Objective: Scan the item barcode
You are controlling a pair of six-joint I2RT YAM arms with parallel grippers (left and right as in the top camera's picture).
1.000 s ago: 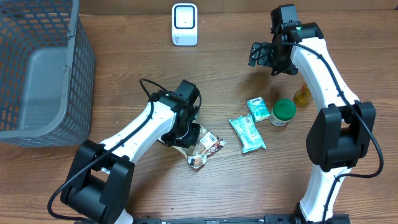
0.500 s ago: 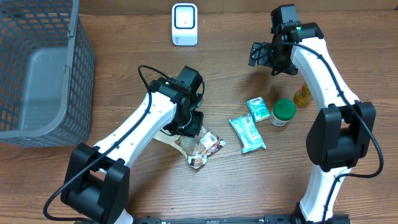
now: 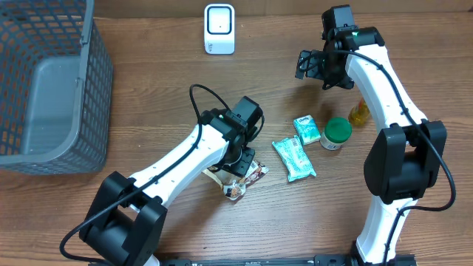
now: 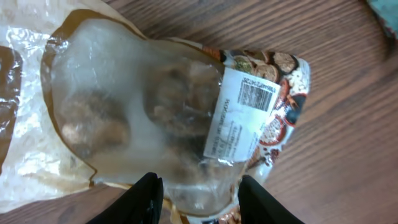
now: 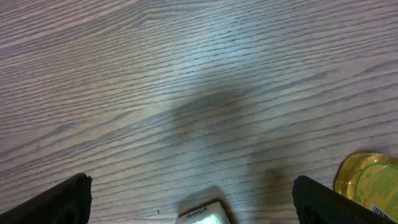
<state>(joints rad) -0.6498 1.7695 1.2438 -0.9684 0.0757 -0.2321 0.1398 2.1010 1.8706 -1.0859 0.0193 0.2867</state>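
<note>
One snack bag (image 4: 168, 118) lies just beneath the left gripper (image 4: 200, 186), whose jaws stand parted, gripping nothing.

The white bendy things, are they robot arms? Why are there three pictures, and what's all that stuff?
Yes, two robot arms at a wooden table. One picture looks down from above; the other two come from small cameras, one on each wrist. The left gripper hovers over a clear snack bag, fingers apart, not pinching it. The right gripper is open and empty. Also there: a white scanner, a grey basket, a long teal packet, a small teal packet, a green-lidded jar and a yellow bottle.
</note>
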